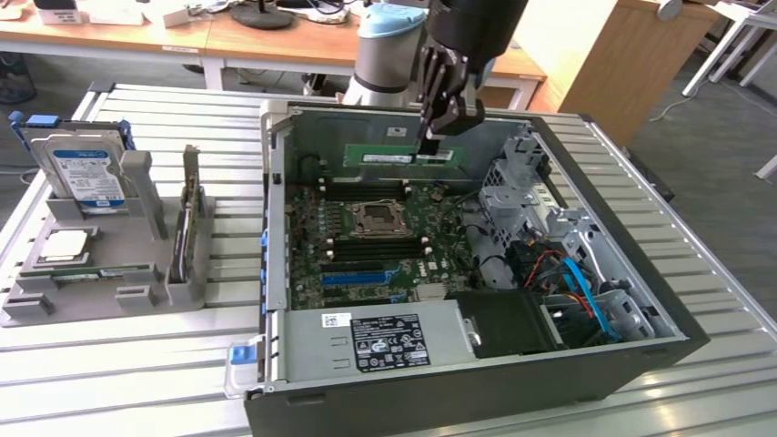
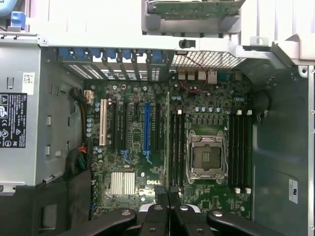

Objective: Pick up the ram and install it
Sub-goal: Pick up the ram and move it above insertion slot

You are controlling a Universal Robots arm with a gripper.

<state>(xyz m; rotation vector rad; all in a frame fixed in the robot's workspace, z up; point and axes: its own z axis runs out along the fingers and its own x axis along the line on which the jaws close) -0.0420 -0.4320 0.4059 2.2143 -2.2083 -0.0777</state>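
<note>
My gripper (image 1: 435, 146) hangs over the open computer case (image 1: 276, 228) and is shut on the ram (image 1: 395, 155). The ram is a long green stick with a white label, held level above the far end of the motherboard (image 1: 364, 264). In the wrist view the ram (image 2: 168, 142) appears edge-on as a thin line running out from my fingertips (image 2: 167, 197). It lines up beside the black memory slots (image 2: 178, 147) next to the CPU socket (image 2: 206, 157). More black slots (image 2: 241, 150) lie on the socket's other side. The ram is still above the board, not seated.
A grey fixture (image 1: 116, 273) at the exterior view's left holds a hard drive (image 1: 85, 177), a CPU (image 1: 61, 246) and an upright card (image 1: 188, 218). Inside the case are the power supply (image 1: 377, 341), a metal drive cage (image 1: 522, 182) and blue and orange cables (image 1: 570, 273).
</note>
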